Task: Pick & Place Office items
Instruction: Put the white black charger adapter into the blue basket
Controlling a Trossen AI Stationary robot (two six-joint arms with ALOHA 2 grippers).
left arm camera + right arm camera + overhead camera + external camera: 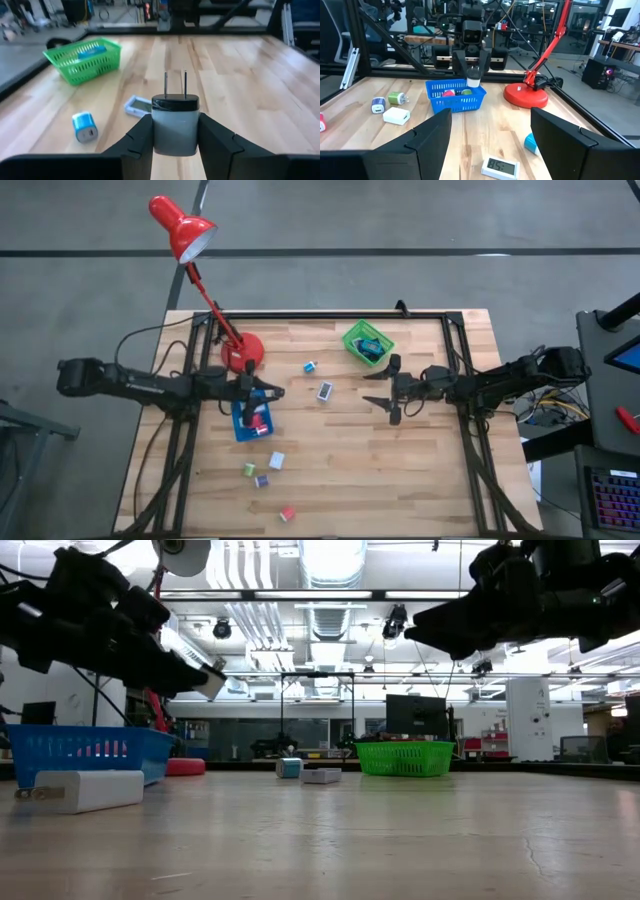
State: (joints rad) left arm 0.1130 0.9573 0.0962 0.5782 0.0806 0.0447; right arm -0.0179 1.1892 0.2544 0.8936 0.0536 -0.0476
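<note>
Gripping a grey plug-in charger (175, 131) by its flat sides, the left gripper (262, 394) hangs over the blue tray (240, 430), fingers clamped on the block. It looks light, rigid and smooth-skinned, so the broad side faces seem the sound place to hold; the two thin prongs would bend or slip. Its long axis stands across the fingers, prongs pointing mostly up. The right gripper (392, 390) waits near the green basket above the counter (420, 470), fingers apart and holding nothing.
</note>
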